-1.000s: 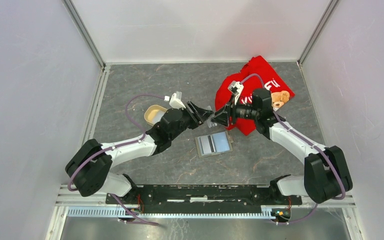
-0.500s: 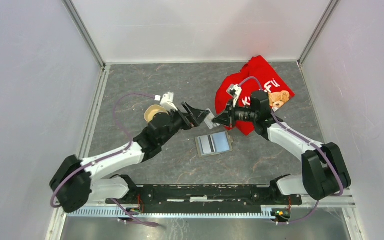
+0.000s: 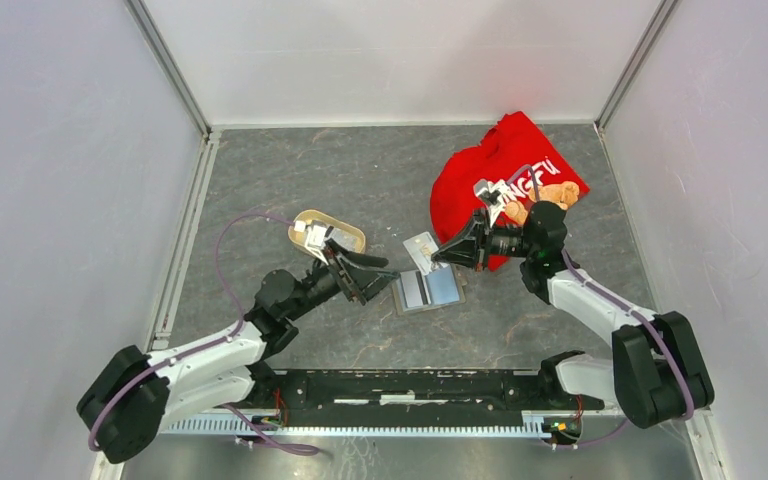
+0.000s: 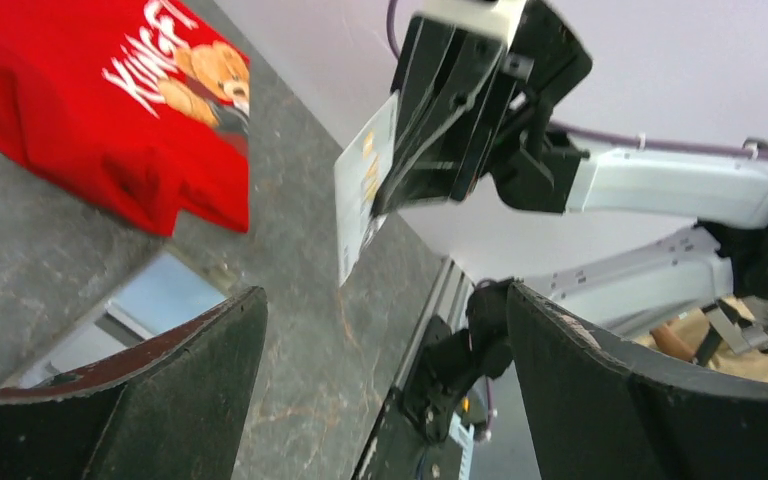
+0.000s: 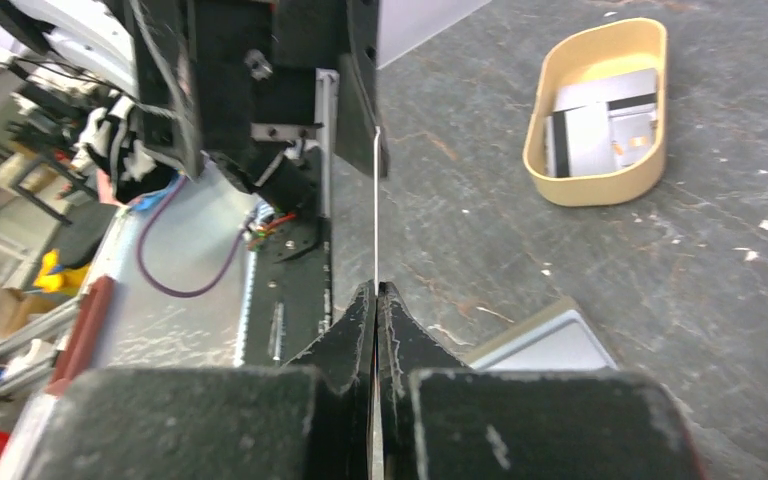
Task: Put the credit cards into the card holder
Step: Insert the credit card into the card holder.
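Note:
My right gripper (image 3: 438, 258) is shut on a pale credit card (image 3: 421, 250), held upright high above the far edge of the card holder (image 3: 428, 288). The holder lies open and flat on the table, grey with pale pockets and a dark stripe. In the right wrist view the held card (image 5: 375, 210) is edge-on, rising from the closed jaws (image 5: 375, 292). More credit cards (image 5: 600, 125) lie in the beige tray (image 5: 650, 60). My left gripper (image 3: 385, 282) is open and empty, just left of the holder. The left wrist view faces the held card (image 4: 365, 190) between its spread fingers (image 4: 160, 380).
The beige oval tray (image 3: 352, 237) sits left of the holder, behind my left gripper. A red shirt (image 3: 505, 185) with a bear print lies at the back right, partly under my right arm. White walls enclose the table on three sides.
The two grippers met over the table; my right gripper closed on the card and my left opened and let go. The left arm drew back toward the near left, uncovering the tray.

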You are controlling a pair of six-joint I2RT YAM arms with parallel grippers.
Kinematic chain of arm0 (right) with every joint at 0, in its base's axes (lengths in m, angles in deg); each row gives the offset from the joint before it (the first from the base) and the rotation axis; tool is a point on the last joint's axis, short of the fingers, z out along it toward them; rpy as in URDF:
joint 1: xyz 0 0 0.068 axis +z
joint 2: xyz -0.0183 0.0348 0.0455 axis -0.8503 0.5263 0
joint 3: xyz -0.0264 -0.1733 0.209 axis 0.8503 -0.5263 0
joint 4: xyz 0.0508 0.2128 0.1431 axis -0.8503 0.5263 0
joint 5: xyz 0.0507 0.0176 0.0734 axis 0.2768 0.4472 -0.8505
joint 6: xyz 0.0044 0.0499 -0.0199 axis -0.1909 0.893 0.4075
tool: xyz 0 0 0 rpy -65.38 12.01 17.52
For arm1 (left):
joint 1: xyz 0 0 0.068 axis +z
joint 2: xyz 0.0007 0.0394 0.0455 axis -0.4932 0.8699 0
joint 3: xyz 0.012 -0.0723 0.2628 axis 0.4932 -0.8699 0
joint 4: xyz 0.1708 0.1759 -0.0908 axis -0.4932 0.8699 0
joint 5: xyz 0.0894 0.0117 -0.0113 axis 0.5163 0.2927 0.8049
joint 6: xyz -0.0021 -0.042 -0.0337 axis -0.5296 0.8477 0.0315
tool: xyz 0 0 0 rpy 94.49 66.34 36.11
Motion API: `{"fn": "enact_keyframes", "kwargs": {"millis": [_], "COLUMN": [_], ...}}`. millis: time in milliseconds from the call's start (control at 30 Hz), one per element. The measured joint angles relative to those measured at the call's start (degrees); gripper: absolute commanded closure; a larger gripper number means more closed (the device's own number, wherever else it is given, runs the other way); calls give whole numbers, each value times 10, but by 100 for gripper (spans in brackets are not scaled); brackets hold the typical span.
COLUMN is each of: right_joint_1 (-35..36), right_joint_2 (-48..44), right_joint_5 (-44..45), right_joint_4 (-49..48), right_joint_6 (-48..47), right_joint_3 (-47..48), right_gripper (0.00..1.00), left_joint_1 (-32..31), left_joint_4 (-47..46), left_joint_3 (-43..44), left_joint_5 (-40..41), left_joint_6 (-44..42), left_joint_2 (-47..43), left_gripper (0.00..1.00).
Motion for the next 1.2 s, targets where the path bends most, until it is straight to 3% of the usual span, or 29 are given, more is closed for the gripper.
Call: {"fn": "enact_keyframes", "kwargs": {"millis": [233, 400, 800, 933, 1200], "right_joint_1": [-1, -1, -1, -1, -1], "right_joint_2": [30, 33, 55, 59, 60], "right_joint_5": [-22, -20, -1, 6, 13], "right_joint_4": [-138, -182, -225, -229, -240], "right_joint_6": [188, 263, 341, 351, 359], "right_joint_3": [-1, -1, 1, 1, 1], "right_gripper": [100, 100, 100, 100, 100], "left_joint_1": [0, 0, -17, -18, -19], "left_joint_4": [-93, -162, -250, -260, -318], "left_joint_3": [-6, 12, 64, 64, 64], "left_joint_5": [-32, -33, -42, -39, -26], "left_joint_6": [3, 16, 49, 58, 94], "left_joint_2": [75, 136, 230, 237, 281], "left_gripper": [14, 29, 62, 68, 70]}}
